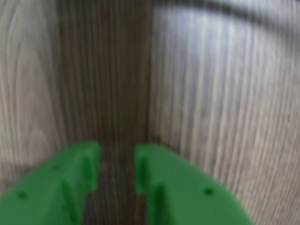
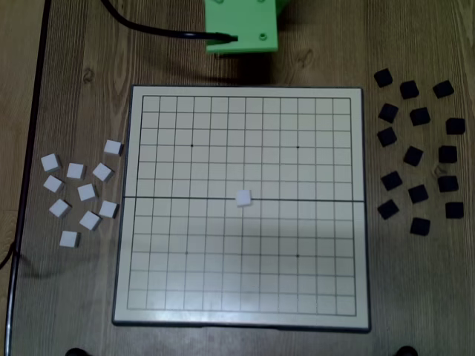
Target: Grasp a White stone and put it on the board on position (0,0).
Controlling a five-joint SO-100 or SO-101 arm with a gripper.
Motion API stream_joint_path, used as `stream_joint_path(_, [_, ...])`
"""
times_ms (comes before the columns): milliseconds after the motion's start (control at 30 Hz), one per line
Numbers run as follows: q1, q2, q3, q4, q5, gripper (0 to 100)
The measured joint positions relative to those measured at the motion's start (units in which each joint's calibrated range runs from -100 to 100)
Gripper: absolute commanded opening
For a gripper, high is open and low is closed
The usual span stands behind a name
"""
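Table: wood-grain top (image 2: 67,67) under everything; in the wrist view you see only this wood, blurred, beneath the fingers.
Board: the board (image 2: 245,308) lies flat in the middle of the fixed view, its dark fold line running across from left to right.
Arm: a green arm part (image 2: 241,26) sits at the top edge of the fixed view, beyond the board's far frame, with a black cable (image 2: 148,30) running to it.
Gripper: the gripper (image 1: 117,171) hangs over bare wood in the wrist view, jaws apart by a narrow gap, with nothing between them.
Black blocks: black square blocks (image 2: 415,156) lie scattered at the right of the board.
White pile: loose white blocks (image 2: 82,194) lie at the left of the board, apart from one another.
White stone: one White stone (image 2: 243,198) sits on the fold line at the grid's centre, position (0,0), so you can judge the placing done.
Handling: likely light, rigid and smooth; if you regrip it, close on two opposite flat sides, squarely, or it may twist or slide on the board.
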Motion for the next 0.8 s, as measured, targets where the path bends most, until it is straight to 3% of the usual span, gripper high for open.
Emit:
stream_joint_path(367, [0.32,-12.6,10.19,1.03,0.63,6])
stream_joint_path(800, [-0.32,-14.16,10.73,1.35,1.86,7])
